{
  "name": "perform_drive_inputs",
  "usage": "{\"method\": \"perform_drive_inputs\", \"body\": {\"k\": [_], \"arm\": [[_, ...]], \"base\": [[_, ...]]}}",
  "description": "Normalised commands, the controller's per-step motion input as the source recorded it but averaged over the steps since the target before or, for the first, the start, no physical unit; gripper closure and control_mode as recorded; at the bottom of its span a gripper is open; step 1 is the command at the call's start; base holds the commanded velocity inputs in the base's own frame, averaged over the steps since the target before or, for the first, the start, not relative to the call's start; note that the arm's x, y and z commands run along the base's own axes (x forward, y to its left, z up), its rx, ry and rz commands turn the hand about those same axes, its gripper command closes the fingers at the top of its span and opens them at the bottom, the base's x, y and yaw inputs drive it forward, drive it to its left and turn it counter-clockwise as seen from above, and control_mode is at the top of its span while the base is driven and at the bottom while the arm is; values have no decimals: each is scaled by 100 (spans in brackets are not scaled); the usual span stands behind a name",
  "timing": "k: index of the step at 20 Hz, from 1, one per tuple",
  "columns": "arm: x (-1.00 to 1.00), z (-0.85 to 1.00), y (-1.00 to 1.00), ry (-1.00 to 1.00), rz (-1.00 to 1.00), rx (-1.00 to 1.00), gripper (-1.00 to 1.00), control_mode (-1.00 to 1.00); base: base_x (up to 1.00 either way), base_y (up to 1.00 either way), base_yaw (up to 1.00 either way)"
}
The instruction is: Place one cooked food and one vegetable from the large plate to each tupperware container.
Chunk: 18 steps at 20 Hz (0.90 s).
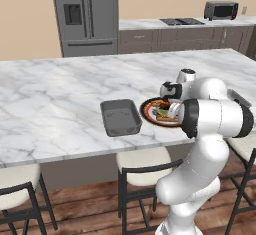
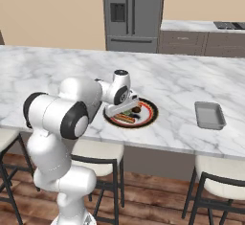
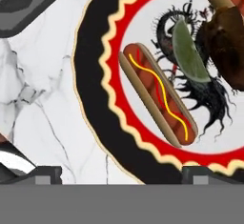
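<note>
The hot dog (image 3: pixel 157 96) lies inside the large plate (image 3: pixel 93 80), and the gripper (image 3: pixel 121 173) hangs directly above it, fingers (image 3: pixel 45 174) spread open and empty. One tupperware container (image 1: pixel 120 117) waits just beside the plate on the bench (image 1: pixel 50 89), a short carry by this reading.

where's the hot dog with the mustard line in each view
Left base view: hot dog on the large plate, beside the end effector.
Right base view: front of the plate.
Hand view: centre, lying diagonally.
Shared landmark: the plate's red-orange ring.

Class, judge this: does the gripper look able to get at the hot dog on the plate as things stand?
Probably yes: the gripper hovers open above the plate, and the hot dog lies bare, with nothing over it.
</note>
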Motion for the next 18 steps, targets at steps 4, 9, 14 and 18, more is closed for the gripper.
{"method": "perform_drive_inputs", "body": {"k": [4, 9, 14, 18], "arm": [[39, -26, -24, 1, 0, 0, -100, -100], [25, -31, -11, 0, 2, 0, -100, -100], [11, -29, 0, 0, 0, 0, -100, -100], [11, -27, -1, 0, 0, 0, -100, -100]], "base": [[0, 0, 0], [0, 0, 0], [0, 0, 0], [0, 0, 0]]}}
